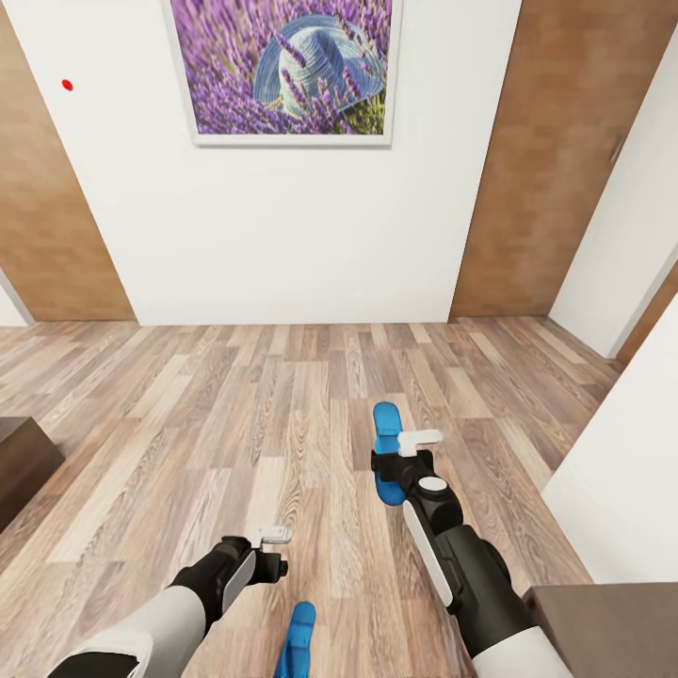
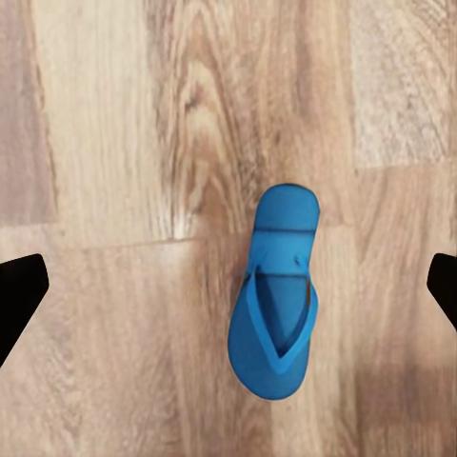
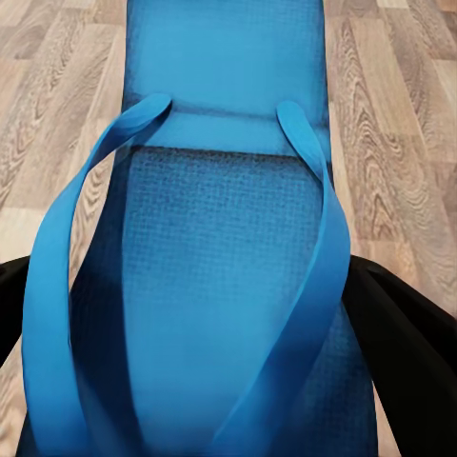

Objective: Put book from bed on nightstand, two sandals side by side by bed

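One bright blue sandal [image 1: 384, 443] hangs above the wood floor, with my right gripper [image 1: 391, 463] shut on it. In the right wrist view this sandal [image 3: 228, 286] and its blue straps sit between the dark fingers [image 3: 405, 343]. The other sandal [image 1: 299, 638] lies flat on the floor close to my base. My left gripper [image 1: 273, 546] hovers over it, open, with nothing in it. In the left wrist view that sandal [image 2: 274, 295] lies on the planks, well below and between the spread fingertips [image 2: 19, 295]. The book, the bed and the nightstand are out of view.
A white wall with a lavender picture [image 1: 292, 71] faces me, between two wood-panelled doors [image 1: 556, 160]. A dark brown furniture corner [image 1: 19, 461] juts in at the left. At the right are a white wall [image 1: 621, 490] and a brown surface [image 1: 612, 626].
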